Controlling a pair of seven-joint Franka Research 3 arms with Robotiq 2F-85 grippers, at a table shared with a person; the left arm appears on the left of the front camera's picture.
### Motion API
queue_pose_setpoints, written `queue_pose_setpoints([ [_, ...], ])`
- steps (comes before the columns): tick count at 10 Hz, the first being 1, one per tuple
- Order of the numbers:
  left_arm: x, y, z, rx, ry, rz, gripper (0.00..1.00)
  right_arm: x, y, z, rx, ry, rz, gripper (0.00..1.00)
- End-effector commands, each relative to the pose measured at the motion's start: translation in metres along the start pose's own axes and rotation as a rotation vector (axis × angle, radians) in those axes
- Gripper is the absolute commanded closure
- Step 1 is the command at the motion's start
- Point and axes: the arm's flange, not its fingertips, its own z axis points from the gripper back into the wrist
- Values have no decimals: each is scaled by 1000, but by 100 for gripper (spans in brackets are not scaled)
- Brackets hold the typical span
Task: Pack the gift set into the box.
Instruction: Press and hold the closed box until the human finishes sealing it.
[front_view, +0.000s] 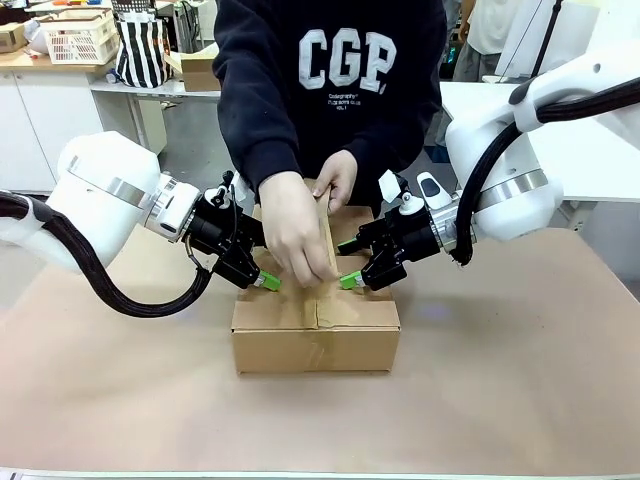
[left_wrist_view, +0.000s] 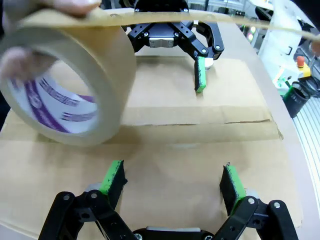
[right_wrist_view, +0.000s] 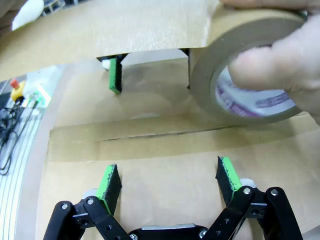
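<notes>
Pretty far along, I'd say. Left end effector (front_view: 266, 283) is spread open, pads pressing the left flap of the box (front_view: 315, 335) mid-desk. Person's hands (front_view: 297, 232) are stretching tape (left_wrist_view: 70, 95) over the seam. Right end effector (front_view: 350, 280) is open too, pinning the right flap. Gift set's presumably inside; only sealing's left.

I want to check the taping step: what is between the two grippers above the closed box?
In the front view, the person's hand with a roll of tape lies between the left gripper and right gripper, over the box seam.
</notes>
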Motion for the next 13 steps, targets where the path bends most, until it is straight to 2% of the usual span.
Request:
queue_pose_setpoints([
  [1, -3, -2, 0, -4, 0, 1, 0, -4, 1, -1, -9, 0, -14, 0],
  [13, -3, -2, 0, -4, 0, 1, 0, -4, 1, -1, -9, 0, -14, 0],
])
